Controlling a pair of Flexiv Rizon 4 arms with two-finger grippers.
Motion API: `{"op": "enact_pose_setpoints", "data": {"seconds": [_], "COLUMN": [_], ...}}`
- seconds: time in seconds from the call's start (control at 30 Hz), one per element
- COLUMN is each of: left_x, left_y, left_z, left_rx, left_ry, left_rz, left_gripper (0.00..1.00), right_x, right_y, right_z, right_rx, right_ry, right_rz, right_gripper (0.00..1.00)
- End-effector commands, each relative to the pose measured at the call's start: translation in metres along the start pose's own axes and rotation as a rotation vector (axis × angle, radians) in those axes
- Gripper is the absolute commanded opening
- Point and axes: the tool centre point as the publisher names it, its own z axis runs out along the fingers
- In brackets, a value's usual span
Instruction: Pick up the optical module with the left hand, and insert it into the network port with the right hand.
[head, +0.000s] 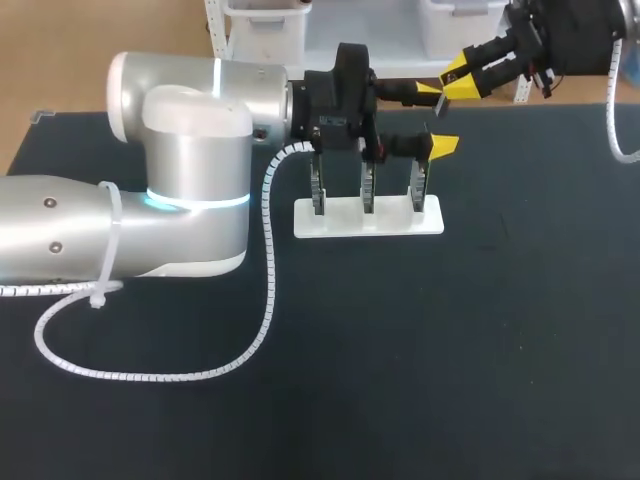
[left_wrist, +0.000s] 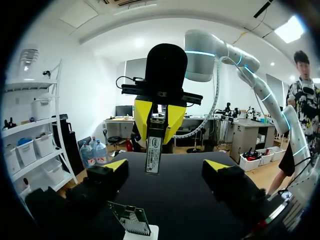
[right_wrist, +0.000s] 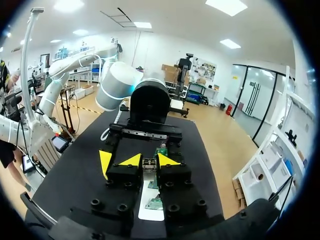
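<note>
Our right gripper (left_wrist: 156, 125) pinches the module (left_wrist: 154, 152) by one end, beyond the stand's (head: 368, 216) far right. Our left gripper (head: 438, 120) hangs open and empty beside it. We judge it light, stiff and fragile: grip flat faces, not contacts.

The table (head: 500, 350) looks black and matt; the left arm (head: 190, 170) is smooth, shiny silver; the white stand (head: 345, 222) looks like smooth plastic.

Black table (head: 480, 350) — white rack (head: 392, 223)
</note>
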Motion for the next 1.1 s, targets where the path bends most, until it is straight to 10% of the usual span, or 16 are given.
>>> {"op": "enact_pose_setpoints", "data": {"seconds": [0.03, 0.3, 0.5, 1.1], "left_x": [-0.001, -0.001, 0.002, 0.001], "left_y": [0.0, 0.0, 0.005, 0.036], "left_z": [-0.001, -0.001, -0.003, -0.039], "left_rx": [0.001, 0.001, -0.019, 0.045], "left_ry": [0.004, 0.004, 0.243, 0.401], "left_rz": [-0.001, -0.001, 0.111, 0.089], "left_gripper": [1.0, 1.0, 1.0, 1.0], "right_x": [0.0, 0.0, 0.0, 0.0], "right_y": [0.001, 0.001, 0.001, 0.001], "right_z": [0.0, 0.0, 0.0, 0.0], "right_rx": [0.002, 0.002, 0.002, 0.002], "right_ry": [0.0, 0.0, 0.0, 0.0], "right_rz": [-0.001, -0.001, -0.001, -0.001], "right_gripper": [0.0, 0.0, 0.0, 0.0]}}
